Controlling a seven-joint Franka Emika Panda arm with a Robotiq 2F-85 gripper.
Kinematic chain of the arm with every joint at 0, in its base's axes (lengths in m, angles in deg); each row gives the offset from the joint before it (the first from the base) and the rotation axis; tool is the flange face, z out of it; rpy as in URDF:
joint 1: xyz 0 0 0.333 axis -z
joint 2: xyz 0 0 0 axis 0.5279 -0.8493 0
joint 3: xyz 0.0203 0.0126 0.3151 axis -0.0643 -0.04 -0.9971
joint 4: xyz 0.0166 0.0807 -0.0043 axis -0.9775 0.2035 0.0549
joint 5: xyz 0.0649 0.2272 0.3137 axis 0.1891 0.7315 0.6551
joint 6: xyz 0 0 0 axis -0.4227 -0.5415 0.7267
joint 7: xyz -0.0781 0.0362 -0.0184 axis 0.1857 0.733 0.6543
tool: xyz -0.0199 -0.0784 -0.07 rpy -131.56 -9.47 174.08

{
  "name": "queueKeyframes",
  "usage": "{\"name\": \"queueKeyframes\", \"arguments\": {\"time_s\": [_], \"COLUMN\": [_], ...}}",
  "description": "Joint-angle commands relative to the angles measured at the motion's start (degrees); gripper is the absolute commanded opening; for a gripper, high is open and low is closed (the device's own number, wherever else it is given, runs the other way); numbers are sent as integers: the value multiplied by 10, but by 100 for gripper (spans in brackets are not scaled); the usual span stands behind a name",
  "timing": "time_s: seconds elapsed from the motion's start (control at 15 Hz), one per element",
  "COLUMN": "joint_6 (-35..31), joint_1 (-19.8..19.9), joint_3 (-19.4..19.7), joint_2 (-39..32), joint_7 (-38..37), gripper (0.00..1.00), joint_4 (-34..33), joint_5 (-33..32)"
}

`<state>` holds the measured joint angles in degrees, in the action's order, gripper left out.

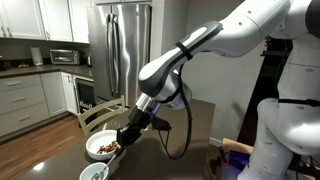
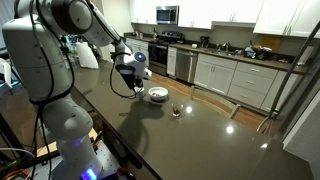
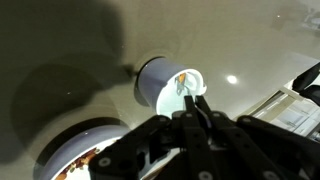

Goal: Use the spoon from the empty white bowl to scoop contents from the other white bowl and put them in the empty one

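Holding the spoon [image 3: 184,83], the gripper [image 3: 197,102] is nearly closed; the spoon runs straight out from the jaws, tip inside the small bowl [image 3: 155,85].

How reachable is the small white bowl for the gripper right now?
Probably yes: the gripper, shut on the spoon, holds its tip inside the small white bowl in the wrist view. Nothing shows between them; the wider bowl of brown pieces sits aside.
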<state>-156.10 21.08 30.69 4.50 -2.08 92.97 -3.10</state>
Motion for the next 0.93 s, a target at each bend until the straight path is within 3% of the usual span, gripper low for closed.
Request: {"name": "queueKeyframes", "arguments": {"time_s": [0.0, 0.87], "joint_6": [-18, -37], "joint_1": [-6, -26], "joint_3": [-7, 3], "joint_2": [6, 37], "joint_7": [-25, -98], "gripper": [2, 2], "joint_4": [1, 7], "joint_5": [-41, -172]}}
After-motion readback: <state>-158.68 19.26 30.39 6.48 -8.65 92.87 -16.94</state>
